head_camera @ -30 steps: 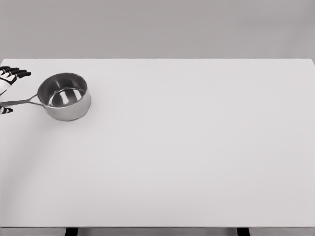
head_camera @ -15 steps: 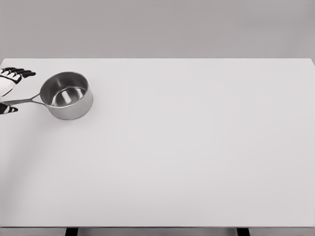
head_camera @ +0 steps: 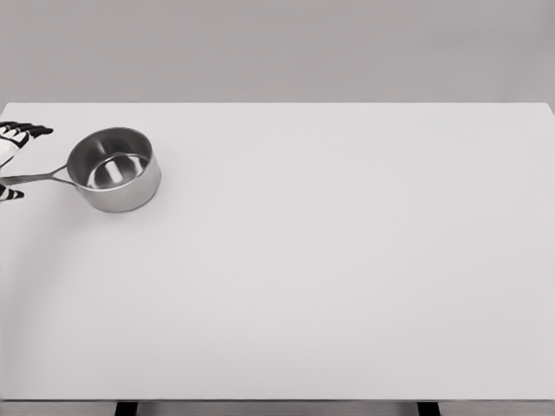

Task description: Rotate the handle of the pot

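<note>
Even, bright, soft render; faint shadows, slightly blurry throughout.

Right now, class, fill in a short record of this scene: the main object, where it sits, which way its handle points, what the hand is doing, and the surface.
object: steel pot, upright, nothing inside
position: far left part of the table
handle: points left, toward the table's edge
left hand: at the picture's left edge, fingers above and below the handle's end; grip unclear
right hand: not in view
surface: plain white table
</note>
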You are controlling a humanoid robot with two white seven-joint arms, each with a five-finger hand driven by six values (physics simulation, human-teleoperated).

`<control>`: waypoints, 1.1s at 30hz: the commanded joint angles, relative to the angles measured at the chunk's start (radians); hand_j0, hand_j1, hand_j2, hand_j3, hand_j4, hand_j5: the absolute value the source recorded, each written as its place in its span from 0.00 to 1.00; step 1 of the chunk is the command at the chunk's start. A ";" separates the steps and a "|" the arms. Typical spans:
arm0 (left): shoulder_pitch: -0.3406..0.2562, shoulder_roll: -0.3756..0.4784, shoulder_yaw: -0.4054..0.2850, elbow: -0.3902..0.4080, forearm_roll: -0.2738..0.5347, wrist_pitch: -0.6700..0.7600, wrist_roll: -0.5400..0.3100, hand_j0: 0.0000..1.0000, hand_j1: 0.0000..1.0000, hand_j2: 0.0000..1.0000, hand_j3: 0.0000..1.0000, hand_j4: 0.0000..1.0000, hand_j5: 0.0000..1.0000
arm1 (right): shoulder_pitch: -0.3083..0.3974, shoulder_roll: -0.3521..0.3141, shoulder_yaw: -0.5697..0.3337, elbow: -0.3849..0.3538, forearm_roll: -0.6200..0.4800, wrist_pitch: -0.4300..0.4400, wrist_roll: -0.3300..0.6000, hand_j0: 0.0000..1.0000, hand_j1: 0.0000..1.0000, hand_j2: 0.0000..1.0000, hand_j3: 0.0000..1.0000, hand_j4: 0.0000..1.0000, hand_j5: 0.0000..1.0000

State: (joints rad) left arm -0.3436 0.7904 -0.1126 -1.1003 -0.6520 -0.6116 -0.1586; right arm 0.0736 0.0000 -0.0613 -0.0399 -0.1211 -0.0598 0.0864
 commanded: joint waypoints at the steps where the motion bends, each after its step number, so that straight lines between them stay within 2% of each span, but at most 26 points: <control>1: -0.002 0.001 -0.015 0.010 0.006 0.001 0.001 1.00 1.00 1.00 1.00 1.00 1.00 | 0.000 0.000 0.000 0.000 0.000 0.000 0.001 1.00 1.00 1.00 1.00 1.00 1.00; 8: -0.005 0.001 -0.019 0.017 0.006 0.001 0.001 1.00 1.00 1.00 1.00 1.00 1.00 | 0.000 0.000 0.000 0.000 0.000 0.001 0.000 1.00 1.00 1.00 1.00 1.00 1.00; 20: -0.092 -0.050 -0.070 0.114 0.006 0.001 0.001 1.00 1.00 1.00 1.00 1.00 1.00 | 0.000 0.000 0.000 0.000 0.000 0.000 0.001 1.00 1.00 1.00 1.00 1.00 1.00; 33: -0.121 -0.053 -0.070 0.204 0.006 0.001 0.001 1.00 1.00 1.00 1.00 1.00 1.00 | 0.000 0.000 0.000 0.000 0.000 0.000 0.001 1.00 1.00 1.00 1.00 1.00 1.00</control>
State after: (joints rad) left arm -0.4648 0.7361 -0.1844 -0.9086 -0.6521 -0.6117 -0.1586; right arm 0.0736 0.0000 -0.0613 -0.0399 -0.1211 -0.0598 0.0865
